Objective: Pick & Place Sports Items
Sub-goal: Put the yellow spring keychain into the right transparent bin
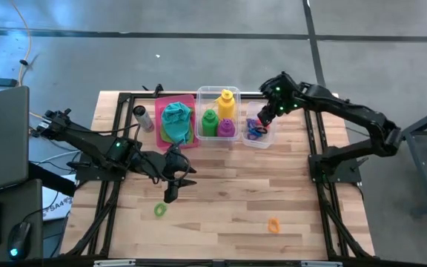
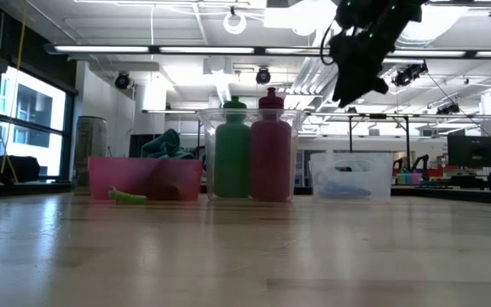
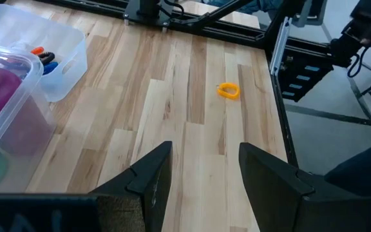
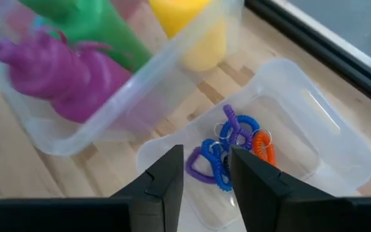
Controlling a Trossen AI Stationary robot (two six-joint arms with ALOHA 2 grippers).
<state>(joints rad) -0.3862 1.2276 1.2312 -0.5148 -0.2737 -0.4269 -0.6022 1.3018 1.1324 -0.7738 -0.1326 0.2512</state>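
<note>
Green (image 1: 209, 122), yellow (image 1: 226, 102) and purple (image 1: 226, 127) bottles stand in a large clear bin (image 1: 219, 92). Teal (image 1: 175, 114) and lime (image 1: 170, 136) cloths lie in a pink bin (image 1: 191, 141). Several coloured rings (image 4: 232, 143) lie in a small clear bin (image 1: 258, 142). My right gripper (image 4: 206, 174) hangs open and empty above that bin, as the low view (image 2: 358, 64) also shows. A green ring (image 1: 159, 211) and an orange ring (image 1: 273, 225) lie on the table. My left gripper (image 1: 172, 190) is open and empty, high above the table, beyond and right of the green ring; its wrist view (image 3: 205, 174) looks toward the orange ring (image 3: 228, 90).
A grey metal cylinder with a dark cap (image 1: 141, 117) stands left of the pink bin. The three bins stand in a row along the table's far side. Black frame rails (image 1: 317, 159) run along the table's left and right sides. Bare wood lies between the two loose rings.
</note>
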